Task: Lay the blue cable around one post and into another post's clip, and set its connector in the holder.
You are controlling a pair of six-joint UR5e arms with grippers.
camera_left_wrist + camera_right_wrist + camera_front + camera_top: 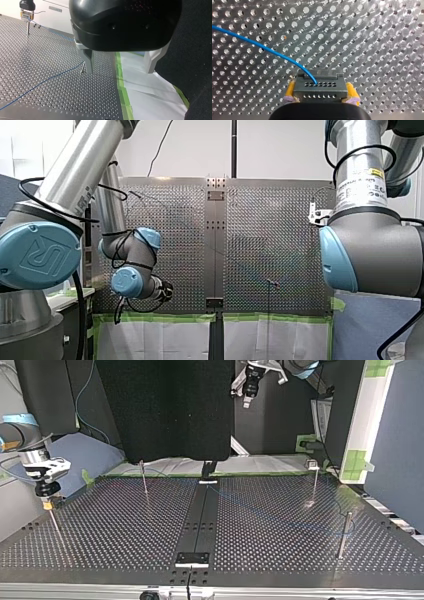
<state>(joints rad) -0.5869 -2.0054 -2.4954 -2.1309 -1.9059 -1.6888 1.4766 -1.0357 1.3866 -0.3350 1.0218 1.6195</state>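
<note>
Connector (pixel 318 85) pinched between right tool (pixel 320 92) pads | blue cable (pixel 262 47) attached | left tool (pixel 119 71) wide apart, empty

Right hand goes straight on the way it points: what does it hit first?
Either the perforated table or the thin post standing just under my right hand and its connector in the top view. The right wrist view shows only bare table around the connector, so whether post and connector line up is unclear.
</note>
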